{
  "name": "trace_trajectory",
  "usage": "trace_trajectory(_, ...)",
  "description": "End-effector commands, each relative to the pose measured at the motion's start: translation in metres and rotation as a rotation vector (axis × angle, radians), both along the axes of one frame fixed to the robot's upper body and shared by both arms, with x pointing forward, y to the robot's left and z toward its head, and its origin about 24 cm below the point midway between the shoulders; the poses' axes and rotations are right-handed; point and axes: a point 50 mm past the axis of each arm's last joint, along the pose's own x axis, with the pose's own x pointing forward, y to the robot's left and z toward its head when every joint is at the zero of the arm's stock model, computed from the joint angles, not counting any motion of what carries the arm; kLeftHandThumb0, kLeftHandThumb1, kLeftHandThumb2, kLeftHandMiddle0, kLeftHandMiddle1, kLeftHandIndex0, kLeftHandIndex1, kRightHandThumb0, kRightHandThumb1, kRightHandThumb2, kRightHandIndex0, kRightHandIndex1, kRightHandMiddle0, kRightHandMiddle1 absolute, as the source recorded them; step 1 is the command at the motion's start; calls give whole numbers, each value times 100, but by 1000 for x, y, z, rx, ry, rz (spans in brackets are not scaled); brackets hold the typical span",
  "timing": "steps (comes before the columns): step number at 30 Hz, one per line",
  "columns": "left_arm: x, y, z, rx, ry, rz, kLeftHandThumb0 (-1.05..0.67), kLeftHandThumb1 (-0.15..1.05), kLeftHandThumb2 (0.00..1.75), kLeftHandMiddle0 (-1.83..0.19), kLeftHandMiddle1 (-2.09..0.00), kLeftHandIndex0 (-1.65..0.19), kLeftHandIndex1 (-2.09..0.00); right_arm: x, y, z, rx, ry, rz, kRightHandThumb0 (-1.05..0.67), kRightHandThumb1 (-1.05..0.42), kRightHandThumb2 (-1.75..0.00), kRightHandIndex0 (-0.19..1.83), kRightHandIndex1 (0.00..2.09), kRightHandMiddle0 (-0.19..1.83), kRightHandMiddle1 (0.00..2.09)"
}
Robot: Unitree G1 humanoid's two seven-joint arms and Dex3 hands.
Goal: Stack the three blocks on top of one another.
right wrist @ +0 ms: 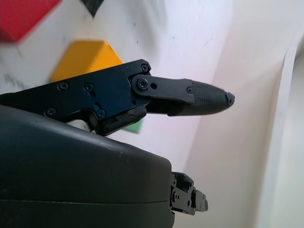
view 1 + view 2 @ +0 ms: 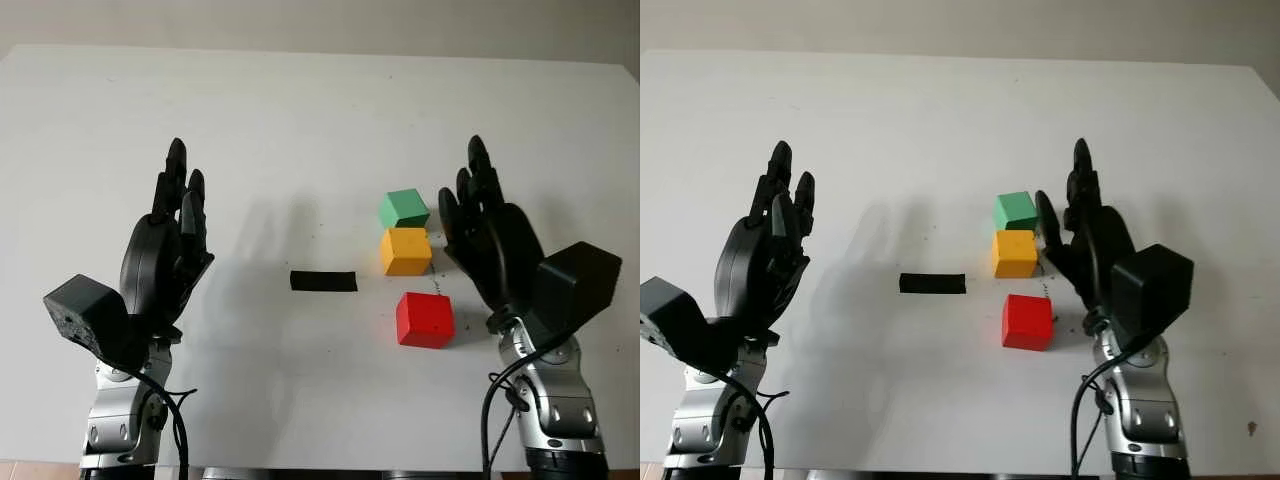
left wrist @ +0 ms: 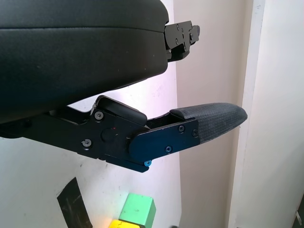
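Nothing was stacked: green (image 2: 403, 208), yellow (image 2: 406, 251) and red (image 2: 425, 319) blocks sat separately on the counter (image 2: 300, 120), both hands (image 2: 175, 225) (image 2: 480, 215) open and empty.

A strip of black tape (image 2: 323, 281) lay flat on the white table (image 2: 300, 120). A grey wall (image 2: 320, 25) stood beyond the table's far edge.
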Motion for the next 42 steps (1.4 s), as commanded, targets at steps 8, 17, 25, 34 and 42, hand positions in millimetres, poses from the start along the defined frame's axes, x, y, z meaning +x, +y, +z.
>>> trace_trajectory(8,-1,-6,-1,-8,3,-14,-76,105,70,14,-5,15,-5,9,-23,76,-361,-169,124,-78,-105,-19,-5,10,0,12)
trace_trajectory(17,-1,-7,-1,1,2,-8,-77,105,71,14,-6,15,-5,0,-23,96,-557,-92,293,-75,-101,-6,-9,6,0,11)
trace_trajectory(25,-2,-6,-1,7,0,-8,-77,105,70,15,-5,15,-5,-12,-19,113,-873,-133,407,-66,-74,-2,-4,7,14,12)
trace_trajectory(34,0,-7,-2,-2,6,-3,-77,105,70,14,-6,15,-5,-24,-15,122,-1280,-246,498,-51,-64,-4,1,8,27,12)
trace_trajectory(42,1,-6,-2,14,4,-12,-77,105,71,15,-5,16,-5,-31,-16,116,-1484,-398,532,-54,-64,-6,7,9,35,12)
